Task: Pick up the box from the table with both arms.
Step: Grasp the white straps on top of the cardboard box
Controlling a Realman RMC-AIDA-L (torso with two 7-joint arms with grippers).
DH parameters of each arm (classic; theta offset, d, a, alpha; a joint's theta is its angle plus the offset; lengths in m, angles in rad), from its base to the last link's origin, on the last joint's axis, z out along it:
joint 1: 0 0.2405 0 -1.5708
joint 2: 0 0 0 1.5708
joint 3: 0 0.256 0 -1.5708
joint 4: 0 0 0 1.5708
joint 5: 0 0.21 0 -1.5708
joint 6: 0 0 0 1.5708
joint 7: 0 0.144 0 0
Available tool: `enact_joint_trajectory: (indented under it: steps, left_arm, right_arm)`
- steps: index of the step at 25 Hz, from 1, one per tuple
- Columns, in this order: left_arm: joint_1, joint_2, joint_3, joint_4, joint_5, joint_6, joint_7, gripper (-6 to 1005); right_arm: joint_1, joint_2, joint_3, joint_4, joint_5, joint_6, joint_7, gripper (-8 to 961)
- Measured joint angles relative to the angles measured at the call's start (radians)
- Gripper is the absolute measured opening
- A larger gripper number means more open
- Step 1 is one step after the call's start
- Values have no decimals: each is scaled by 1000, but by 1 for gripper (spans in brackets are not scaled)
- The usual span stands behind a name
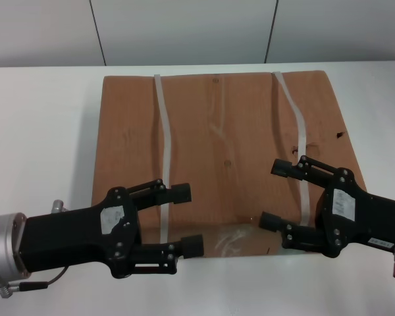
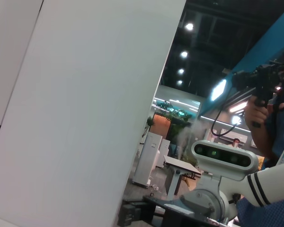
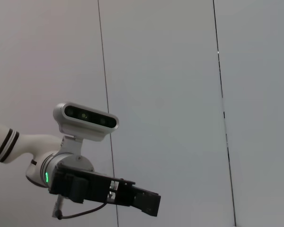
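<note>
- Brown cardboard filled the middle of your head view: the box [image 1: 224, 158] lay flat on the white counter [image 1: 39, 131], its near edge toward the robot and its far edge close to the wall panels [image 1: 184, 29], with bare counter on both sides.
- Two whitish straps [image 1: 163, 131] ran front to back across the lid, one on each half, which probably explains why each arm stood roughly in line with one of them.
- Your left gripper [image 1: 187, 219] hung over the near left part of the box, turned inward toward the middle, jaws spread apart with nothing between them.
- Your right gripper [image 1: 276, 195] faced it from over the near right part, jaws likewise parted and empty, its fingertips just beside the right-hand strap.
- Both grippers pointed at each other from opposite sides, a stance that suits a two-arm lift; whether either one touched the cardboard could not be told from above.
- Neither wrist view showed the box: the left wrist camera looked past a pale panel [image 2: 85, 109] into a hall, catching the right arm's wrist camera [image 2: 225, 160], while the right wrist camera saw the left arm's camera and gripper [image 3: 146, 201] against the wall.
- Judging from the box flat on the counter, you had not yet begun the lift.
</note>
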Motion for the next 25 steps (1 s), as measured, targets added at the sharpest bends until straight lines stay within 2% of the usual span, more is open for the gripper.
enact_joint_trajectory:
  steps: [12,16,21,23,25]
  left_arm:
    - [5,-1,-3,-3,3,-1,0,866]
    - [4,-12,-49,-3,3,-27,-59,857]
    - [-13,-33,-151,-23,5,-272,-369,847]
    - [-35,-36,-177,-80,4,-368,-469,843]
    - [-68,-35,-203,-155,1,-410,-519,838]
  right_arm:
    - [1,7,5,7,3,12,-10,840]
    - [1,9,25,9,7,80,41,833]
    - [5,13,125,43,38,243,219,824]
    - [14,13,132,94,92,298,259,821]
    - [24,13,132,152,155,340,282,818]
